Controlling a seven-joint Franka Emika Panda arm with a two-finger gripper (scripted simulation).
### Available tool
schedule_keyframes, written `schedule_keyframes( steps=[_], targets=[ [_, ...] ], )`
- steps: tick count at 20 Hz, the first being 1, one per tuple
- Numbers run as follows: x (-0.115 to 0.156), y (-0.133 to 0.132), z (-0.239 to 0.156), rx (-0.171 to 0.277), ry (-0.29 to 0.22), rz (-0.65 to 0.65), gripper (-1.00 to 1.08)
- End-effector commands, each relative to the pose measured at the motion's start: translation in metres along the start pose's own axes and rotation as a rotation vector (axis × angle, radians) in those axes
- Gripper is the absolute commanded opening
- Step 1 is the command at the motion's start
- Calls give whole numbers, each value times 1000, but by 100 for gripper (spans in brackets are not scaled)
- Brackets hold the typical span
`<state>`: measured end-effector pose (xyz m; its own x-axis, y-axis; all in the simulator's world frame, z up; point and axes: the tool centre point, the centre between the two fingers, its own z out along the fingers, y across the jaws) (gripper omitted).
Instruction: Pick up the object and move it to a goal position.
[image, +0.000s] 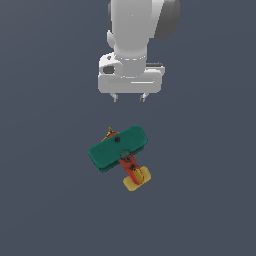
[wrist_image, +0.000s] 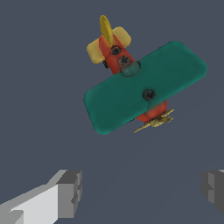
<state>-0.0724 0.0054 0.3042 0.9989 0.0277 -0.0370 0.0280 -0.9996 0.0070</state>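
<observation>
Biplane (image: 119, 149) lies apart from gripper (image: 129, 98) (fingers spread wide).

I see no readable text, label, brand, number or sign on anything in either view right now.

Glossy white rounded arm with dark grey joint, boxy white tool (image: 129, 98), grey ridged fingertips (wrist_image: 70, 192).

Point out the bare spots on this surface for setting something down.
Bare grey surface lies on all sides of the small teal-winged, red-bodied toy biplane. Only the strip between the biplane's propeller and the open white end effector is tight.
</observation>
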Motion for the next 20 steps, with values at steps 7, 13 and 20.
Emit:
schedule_keyframes(
  steps=[7, 13, 20],
  targets=[
    [0, 2, 2, 6, -1, 1, 28],
    [-1, 6, 6, 25, -15, 18, 28],
    [-1, 13, 17, 72, -54, 63, 28]
  ],
)
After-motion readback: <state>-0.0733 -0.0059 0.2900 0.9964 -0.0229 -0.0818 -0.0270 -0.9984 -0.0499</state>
